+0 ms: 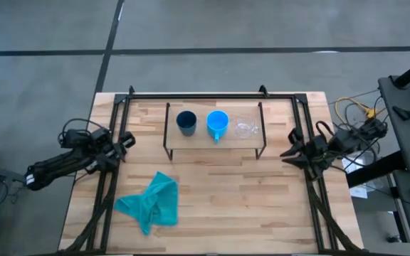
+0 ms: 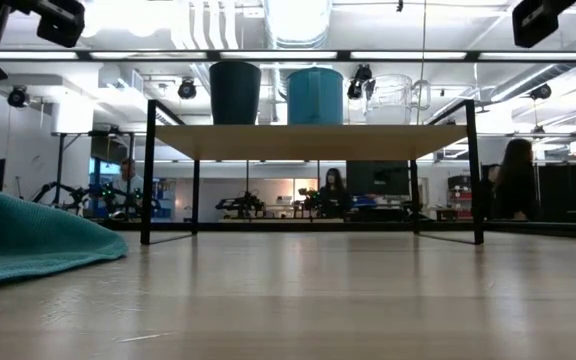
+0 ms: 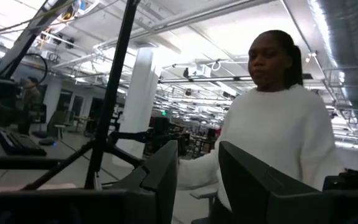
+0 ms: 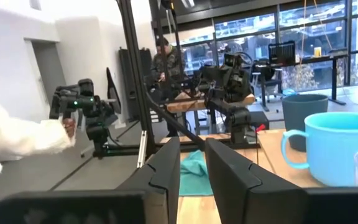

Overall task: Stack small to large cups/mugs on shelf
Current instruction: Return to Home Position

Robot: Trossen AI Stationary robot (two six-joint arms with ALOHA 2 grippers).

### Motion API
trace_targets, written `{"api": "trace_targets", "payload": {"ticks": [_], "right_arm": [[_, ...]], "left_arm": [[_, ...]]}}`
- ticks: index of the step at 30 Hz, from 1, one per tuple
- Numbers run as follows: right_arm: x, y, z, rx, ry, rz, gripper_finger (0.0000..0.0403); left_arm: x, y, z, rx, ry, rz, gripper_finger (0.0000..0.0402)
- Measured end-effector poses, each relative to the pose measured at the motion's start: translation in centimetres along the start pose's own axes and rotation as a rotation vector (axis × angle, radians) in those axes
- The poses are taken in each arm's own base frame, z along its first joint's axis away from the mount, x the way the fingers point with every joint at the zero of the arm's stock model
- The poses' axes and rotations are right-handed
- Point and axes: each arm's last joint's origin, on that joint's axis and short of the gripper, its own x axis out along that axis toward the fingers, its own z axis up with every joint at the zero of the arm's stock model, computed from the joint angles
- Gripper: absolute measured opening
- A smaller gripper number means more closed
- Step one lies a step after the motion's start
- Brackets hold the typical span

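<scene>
Dark cup [image 1: 186,122], blue mug [image 1: 217,123], glass [image 1: 245,129] in row on shelf [image 1: 198,144]. My left end effector [image 1: 125,142] at worktop [image 1: 226,206] left edge, fingers spread. My right end effector [image 1: 288,154] at right edge, fingers slightly parted.

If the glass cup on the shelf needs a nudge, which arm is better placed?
Probably the right. The glass cup stands at the right end of the shelf, nearest the right gripper; the left gripper waits beyond the dark cup and blue mug.
</scene>
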Motion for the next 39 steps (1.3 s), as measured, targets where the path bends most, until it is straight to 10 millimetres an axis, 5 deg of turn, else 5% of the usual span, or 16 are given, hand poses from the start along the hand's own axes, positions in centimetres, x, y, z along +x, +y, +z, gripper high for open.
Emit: {"api": "trace_targets", "payload": {"ticks": [8, 30, 39], "right_arm": [[-0.3, -0.4, -2.2, 0.027, -0.028, -0.007, 0.0069], [-0.1, -1.1, -7.6, 0.117, -0.063, -0.063, 0.0071], [-0.1, -1.1, -7.5, 0.117, -0.068, -0.065, 0.008]], "left_arm": [[-0.6, 1.2, -2.0, -0.046, 0.001, 0.042, 0.0105], [-0.6, 0.9, -1.9, 0.077, 0.009, -0.001, 0.0105], [-0.6, 1.2, -2.1, 0.119, 0.019, 0.008, 0.0105]]}}
